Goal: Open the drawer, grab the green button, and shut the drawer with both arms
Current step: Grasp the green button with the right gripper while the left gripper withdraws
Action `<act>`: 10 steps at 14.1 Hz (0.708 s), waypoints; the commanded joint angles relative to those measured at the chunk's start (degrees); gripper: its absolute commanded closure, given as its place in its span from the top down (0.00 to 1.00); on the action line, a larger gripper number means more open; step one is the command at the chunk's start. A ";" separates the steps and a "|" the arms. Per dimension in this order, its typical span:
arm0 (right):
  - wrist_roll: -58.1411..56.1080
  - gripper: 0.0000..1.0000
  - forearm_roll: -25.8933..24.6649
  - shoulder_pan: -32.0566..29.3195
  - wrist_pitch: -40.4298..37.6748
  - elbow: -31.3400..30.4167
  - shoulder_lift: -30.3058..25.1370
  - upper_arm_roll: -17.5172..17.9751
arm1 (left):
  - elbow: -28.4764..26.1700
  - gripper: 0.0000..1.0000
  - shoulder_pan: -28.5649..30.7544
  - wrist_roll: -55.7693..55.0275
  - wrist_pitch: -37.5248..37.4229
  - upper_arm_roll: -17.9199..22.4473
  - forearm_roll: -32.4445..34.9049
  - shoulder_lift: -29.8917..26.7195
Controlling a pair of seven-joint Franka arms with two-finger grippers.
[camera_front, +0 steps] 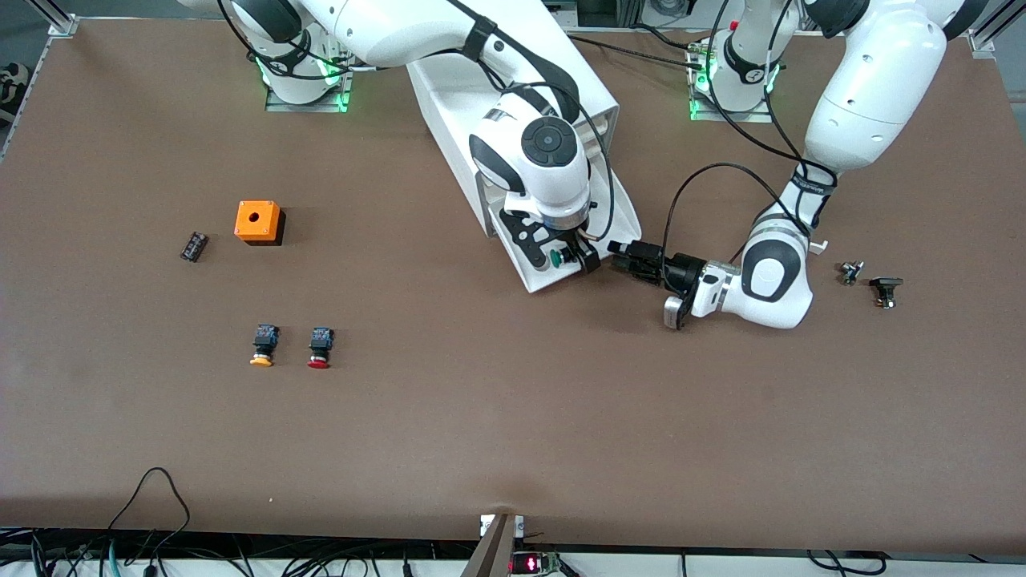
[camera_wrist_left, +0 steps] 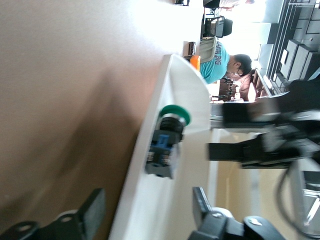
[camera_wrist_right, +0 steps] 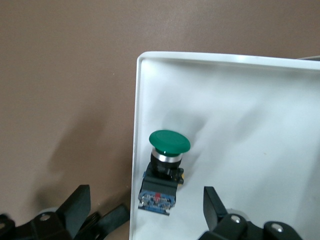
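green-capped, the button (camera_wrist_right: 162, 172) lies in the open drawer (camera_front: 553, 276) near its front corner; the right gripper (camera_front: 571, 258) hovers over it, fingers wide. likely light, rigid; grip the boxy body. left gripper (camera_front: 633, 258) beside drawer, fingers wide.

This is a robotics laboratory. Two white jointed arms (camera_front: 553, 152) are standing on bases bolted to a broad brown tabletop (camera_front: 513, 417), with green status lights (camera_front: 696, 88) glowing at each base. Aluminium frame rails (camera_front: 56, 16) are bordering the tabletop corners, and bundled black cables (camera_front: 152, 553) are running along the edge nearest the front camera. Industrial push-button parts (camera_front: 319, 348) and an orange enclosure (camera_front: 258, 222) are lying about as test pieces. The left wrist view is showing a seated person in a teal shirt (camera_wrist_left: 222, 62) among desks and equipment.
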 commanded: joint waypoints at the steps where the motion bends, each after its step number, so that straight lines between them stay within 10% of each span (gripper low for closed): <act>1: 2.06 1.00 -1.24 1.59 1.21 2.28 2.92 -0.64 | 2.67 1.00 0.98 -10.33 -2.85 0.16 7.40 -5.07; 6: 3.30 0.91 -1.15 1.77 3.15 2.28 3.98 -0.55 | 15.41 1.00 1.25 -34.06 -14.44 0.24 23.14 -9.39; 10: 2.95 0.15 -1.15 1.68 3.15 2.28 3.98 -0.55 | 22.97 1.00 0.55 -48.93 -19.90 -0.72 33.50 -12.55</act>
